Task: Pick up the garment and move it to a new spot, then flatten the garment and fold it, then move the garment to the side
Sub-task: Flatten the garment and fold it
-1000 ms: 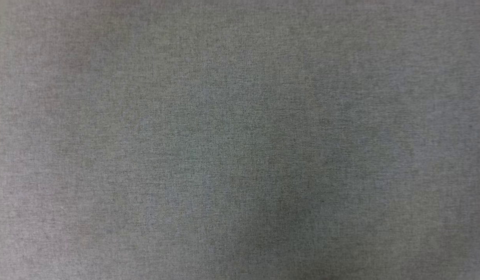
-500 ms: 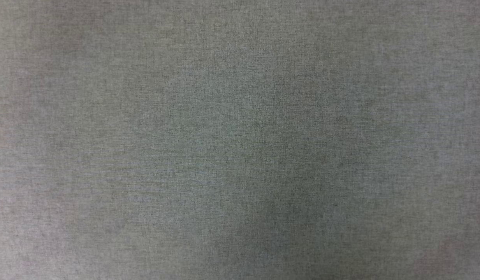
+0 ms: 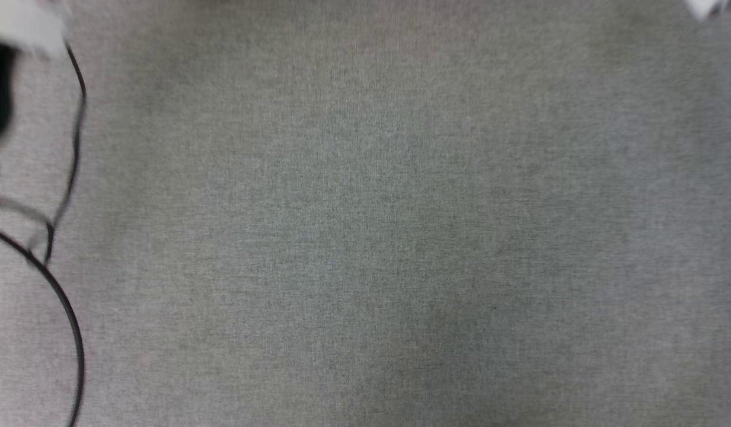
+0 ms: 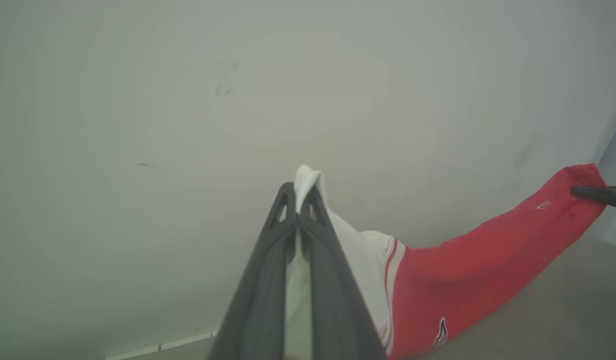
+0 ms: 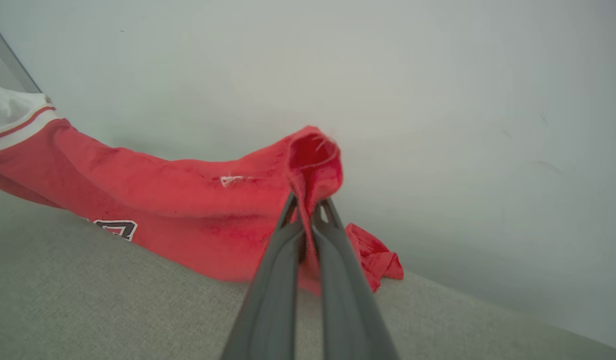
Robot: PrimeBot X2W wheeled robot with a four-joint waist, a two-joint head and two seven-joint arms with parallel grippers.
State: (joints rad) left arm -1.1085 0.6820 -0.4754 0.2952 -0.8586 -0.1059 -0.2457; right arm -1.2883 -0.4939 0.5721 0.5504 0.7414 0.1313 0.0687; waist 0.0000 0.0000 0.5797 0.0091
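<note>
Thin black cable (image 3: 76, 136) newly in head view at nine o'clock, left gripper (image 4: 299, 202) pinching white sleeve of red jersey-style T-shirt (image 4: 477, 260), right gripper (image 5: 310, 212) pinching its hem, black lettering (image 5: 116, 228) unreadable.

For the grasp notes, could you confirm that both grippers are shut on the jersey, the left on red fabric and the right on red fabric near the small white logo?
Not quite: the left gripper is shut on white fabric of the jersey, as the left wrist view shows. The right gripper is indeed shut on red fabric near the small white logo.
</note>
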